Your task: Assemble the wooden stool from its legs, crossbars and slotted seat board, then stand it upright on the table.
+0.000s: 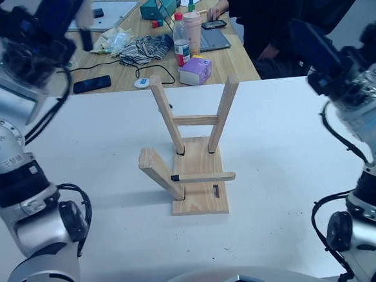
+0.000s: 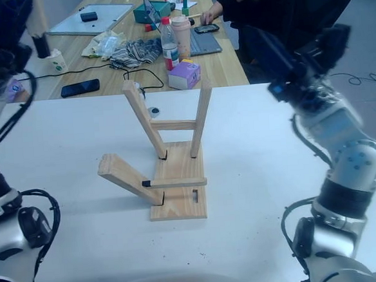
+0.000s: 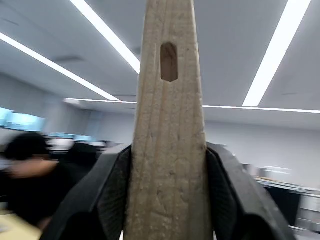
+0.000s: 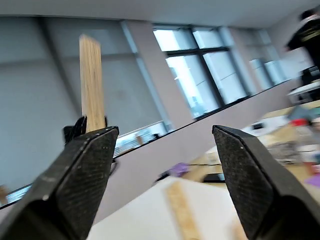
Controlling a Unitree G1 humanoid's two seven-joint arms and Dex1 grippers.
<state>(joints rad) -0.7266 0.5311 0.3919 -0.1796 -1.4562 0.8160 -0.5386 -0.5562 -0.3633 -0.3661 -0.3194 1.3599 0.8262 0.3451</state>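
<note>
The slotted seat board [image 1: 201,195] lies flat on the white table [image 1: 81,181]. Two legs [image 1: 163,114] [image 1: 223,111] stand in its far slots, joined by a crossbar [image 1: 195,120]. A third leg [image 1: 159,172] leans out from the near left slot, with a second crossbar [image 1: 203,177] running right from it. My left gripper [image 1: 69,17] is raised high at the far left, shut on a fourth leg [image 3: 169,150] with a slot hole. My right gripper [image 4: 165,131] is held up at the right, open, with nothing between its fingers.
Behind the white table stands a wooden desk [image 1: 234,60] with a bottle [image 1: 181,41], a cup [image 1: 192,26], a purple box [image 1: 196,70], a phone [image 1: 92,84] and a laptop [image 1: 210,39]. A person sits at the laptop.
</note>
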